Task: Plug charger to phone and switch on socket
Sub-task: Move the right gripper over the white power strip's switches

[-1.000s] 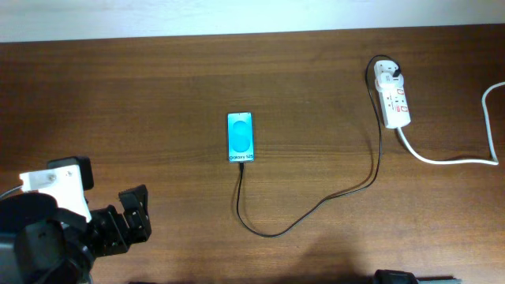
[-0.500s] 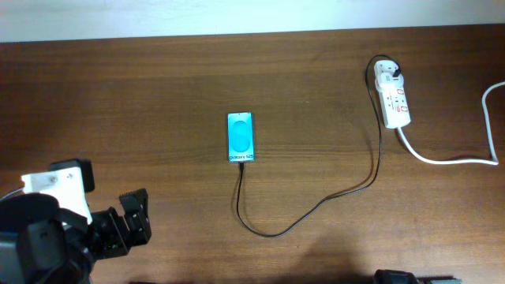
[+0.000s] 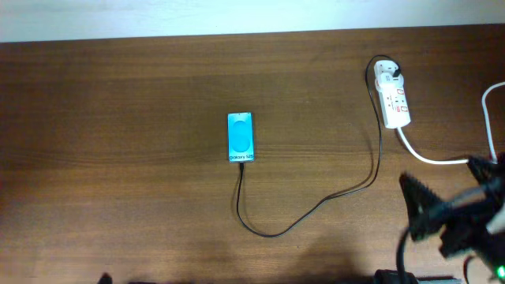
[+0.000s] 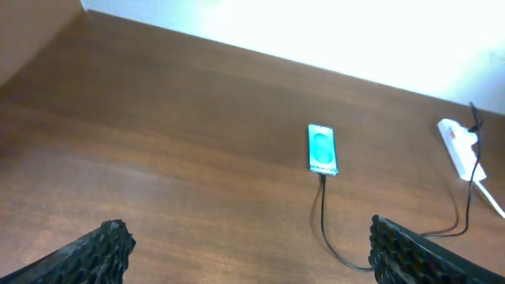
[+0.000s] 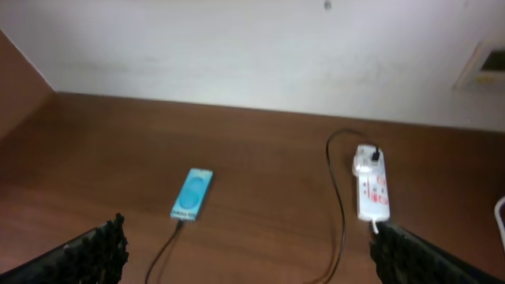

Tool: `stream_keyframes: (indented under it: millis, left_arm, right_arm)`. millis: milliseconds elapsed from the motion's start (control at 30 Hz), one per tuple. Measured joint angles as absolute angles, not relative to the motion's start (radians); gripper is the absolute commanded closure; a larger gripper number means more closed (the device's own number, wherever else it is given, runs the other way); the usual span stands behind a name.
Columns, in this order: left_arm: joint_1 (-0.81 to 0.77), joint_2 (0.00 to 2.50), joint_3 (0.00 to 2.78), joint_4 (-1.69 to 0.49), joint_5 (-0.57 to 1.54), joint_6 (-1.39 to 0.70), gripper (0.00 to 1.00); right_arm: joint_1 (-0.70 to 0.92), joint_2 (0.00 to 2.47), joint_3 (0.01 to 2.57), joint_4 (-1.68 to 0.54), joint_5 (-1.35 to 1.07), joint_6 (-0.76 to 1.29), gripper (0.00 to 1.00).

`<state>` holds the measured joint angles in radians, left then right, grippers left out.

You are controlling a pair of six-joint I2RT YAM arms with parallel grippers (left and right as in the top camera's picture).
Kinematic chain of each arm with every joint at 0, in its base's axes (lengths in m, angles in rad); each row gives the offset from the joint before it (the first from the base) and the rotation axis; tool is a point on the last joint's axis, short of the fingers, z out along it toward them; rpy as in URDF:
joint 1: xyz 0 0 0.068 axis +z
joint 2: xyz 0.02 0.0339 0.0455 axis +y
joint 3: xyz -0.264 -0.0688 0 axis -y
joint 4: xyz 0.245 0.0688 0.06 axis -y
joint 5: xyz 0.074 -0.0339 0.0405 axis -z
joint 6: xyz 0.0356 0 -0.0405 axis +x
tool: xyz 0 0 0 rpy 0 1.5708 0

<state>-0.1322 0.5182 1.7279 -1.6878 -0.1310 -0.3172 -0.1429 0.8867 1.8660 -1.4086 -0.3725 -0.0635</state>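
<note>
The phone lies flat in the middle of the overhead frame, screen up and lit cyan. The charger seems to be seated in its lower edge. From there the black cable loops down, then climbs to the upper right, where its dark plug sits at the top end of the socket. From this I judge that only the switch remains. The pictures are too small to tell whether a switch is on.

The right gripper hangs in the lower right of the overhead frame with its fingers spread wide, holding nothing. It is near the thick white cord and not far from the black cable. If it goes up toward the socket it may catch one of these lines. That could drag the strip over the table or pull the connector out of the phone. A push on the switch may also slide the loose strip, or press the wrong red switch.

Only the overhead view shows the whole cable loop, and the left arm is missing from it. Only the left wrist view shows the left gripper, spread open and empty. The right wrist view shows the socket lengthwise in the right half of its frame, with the plug at the far end.
</note>
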Motion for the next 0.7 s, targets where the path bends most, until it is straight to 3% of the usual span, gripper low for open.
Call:
stream_keyframes:
  millis: [100, 200, 233, 267, 300, 467, 700]
  left_arm:
    - [-0.132, 0.423, 1.674, -1.686, -0.132, -0.318, 0.01]
    - [-0.132, 0.393, 1.586, -1.691, -0.132, -0.318, 0.01]
    - [-0.132, 0.393, 1.559, -1.687, -0.132, -0.318, 0.01]
    - [-0.132, 0.393, 1.517, -1.688, -0.132, -0.318, 0.01]
    - [-0.132, 0.393, 1.504, -1.687, -0.132, -0.318, 0.01]
    - [-0.132, 0.393, 1.478, -1.687, -0.132, -0.318, 0.01]
    - [-0.132, 0.393, 1.477, -1.687, -0.132, -0.318, 0.01]
  right_arm:
    - [-0.143, 1.029, 1.855, -1.401, -0.332, -0.061, 0.01]
    - [-0.143, 1.193, 1.853, -1.398, -0.273, -0.028, 0.51]
    - [-0.143, 1.266, 1.852, -1.397, -0.26, -0.002, 0.75]
    - [-0.143, 1.35, 1.847, -1.397, -0.249, 0.014, 0.89]
    - [-0.143, 1.397, 1.843, -1.399, -0.243, 0.025, 0.96]
    - [-0.163, 1.477, 1.843, -1.412, -0.233, 0.102, 0.96]
    - [-0.342, 1.477, 1.843, -1.551, -0.228, 0.285, 0.96]
